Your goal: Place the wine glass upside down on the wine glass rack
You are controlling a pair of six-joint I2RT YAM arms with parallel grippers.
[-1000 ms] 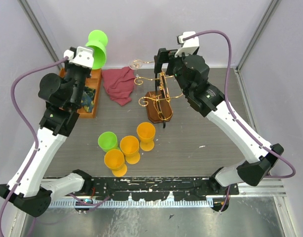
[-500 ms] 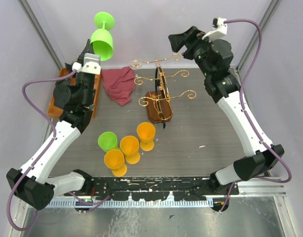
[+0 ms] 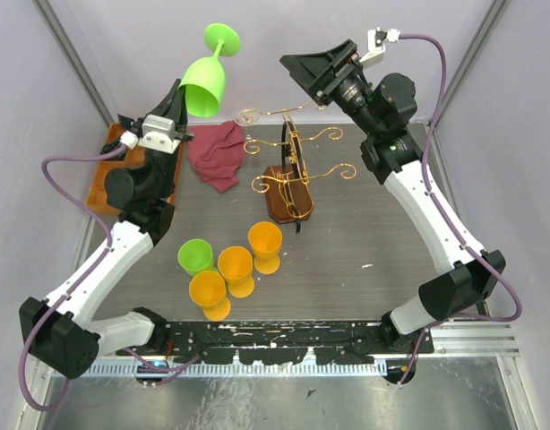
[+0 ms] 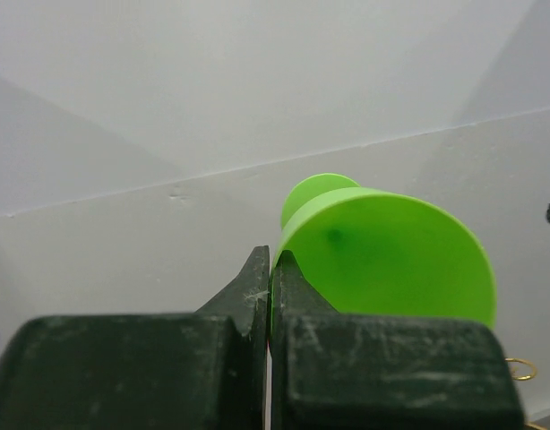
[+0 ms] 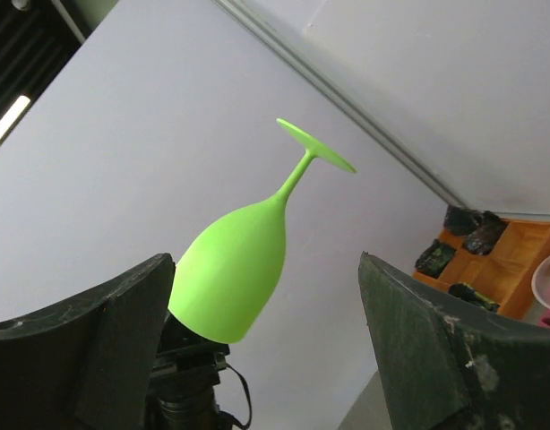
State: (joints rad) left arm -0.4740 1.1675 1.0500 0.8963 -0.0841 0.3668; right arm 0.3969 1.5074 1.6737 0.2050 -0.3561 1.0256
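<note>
Overhead, my left gripper (image 3: 180, 97) pinches the rim of the green wine glass (image 3: 206, 82). It holds the glass in the air over the far-left part of the worktop (image 3: 382, 242), foot uppermost and tilted. The wine glass rack (image 3: 291, 170) stands near the middle of the far edge, just right of the glass and not touching it. My right gripper (image 3: 316, 64) hangs above the rack's far side, jaws spread with nothing between them. A maroon cloth (image 3: 217, 154) lies left of the rack, and orange and green cups (image 3: 230, 269) cluster nearer the front edge.

From the left wrist, the fingers (image 4: 257, 282) are pressed together on the glass wall, the open mouth facing me.

From the right wrist, both fingers (image 5: 87, 336) stand wide apart, and the inverted glass (image 5: 235, 282) shows beyond them, clear of both.
</note>
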